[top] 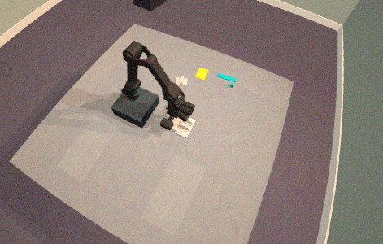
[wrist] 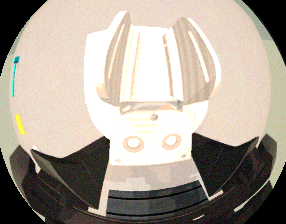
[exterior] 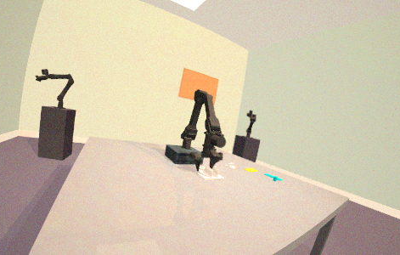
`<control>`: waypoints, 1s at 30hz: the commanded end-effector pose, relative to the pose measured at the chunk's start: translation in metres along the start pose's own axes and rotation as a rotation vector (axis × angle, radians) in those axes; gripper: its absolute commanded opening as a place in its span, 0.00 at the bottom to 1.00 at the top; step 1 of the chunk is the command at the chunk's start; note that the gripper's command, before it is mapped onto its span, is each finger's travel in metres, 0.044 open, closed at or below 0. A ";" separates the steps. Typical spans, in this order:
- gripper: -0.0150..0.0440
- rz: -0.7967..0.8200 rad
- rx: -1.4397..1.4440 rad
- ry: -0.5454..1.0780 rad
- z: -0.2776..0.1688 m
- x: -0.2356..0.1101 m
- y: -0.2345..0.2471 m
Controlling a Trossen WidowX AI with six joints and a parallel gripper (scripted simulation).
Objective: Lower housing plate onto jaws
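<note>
The white housing plate (wrist: 152, 131) has two round holes and a small central hole. My gripper (wrist: 150, 137) (top: 176, 119) (exterior: 205, 167) is shut on it, one black finger at each side edge. Two pale curved jaws, the left one (wrist: 115, 62) and the right one (wrist: 200, 67), stand apart on the white base (wrist: 94, 50) (top: 185, 135) (exterior: 211, 177), pointing away from the plate. The plate lies over their near ends, hiding the stubs and pins. Whether it rests on the stubs or hovers slightly above, and whether it is fully level, I cannot tell.
Small white pieces (top: 181, 80) (exterior: 230, 165), a yellow square (top: 202, 73) (exterior: 250, 170) (wrist: 20, 124) and a cyan bar (top: 227, 77) (exterior: 272, 177) (wrist: 14, 80) lie off to one side on the grey table (top: 227, 163). The dark arm base (top: 135, 107) (exterior: 179, 155) stands behind the hand.
</note>
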State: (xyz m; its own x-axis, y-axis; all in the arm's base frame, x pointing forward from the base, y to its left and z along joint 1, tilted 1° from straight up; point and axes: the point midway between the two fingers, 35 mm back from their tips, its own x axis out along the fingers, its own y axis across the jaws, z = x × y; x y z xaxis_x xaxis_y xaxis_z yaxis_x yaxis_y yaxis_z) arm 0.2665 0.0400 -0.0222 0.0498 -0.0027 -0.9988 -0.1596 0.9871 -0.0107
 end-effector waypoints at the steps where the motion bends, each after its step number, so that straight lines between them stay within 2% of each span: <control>1: 0.85 0.005 -0.004 -0.002 0.000 0.000 0.001; 16: 0.85 0.005 -0.004 -0.002 0.000 0.000 0.001; 19: 0.98 0.000 0.000 0.000 0.000 0.000 0.000; 20: 1.00 0.000 0.000 0.000 0.000 0.000 0.000; 30: 1.00 0.000 0.000 0.000 0.000 0.000 0.000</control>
State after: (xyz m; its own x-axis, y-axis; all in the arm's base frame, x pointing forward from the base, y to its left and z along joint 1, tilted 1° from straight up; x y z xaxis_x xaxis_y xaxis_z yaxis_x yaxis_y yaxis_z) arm 0.2665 0.0400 -0.0222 0.0499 -0.0027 -0.9988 -0.1597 0.9871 -0.0107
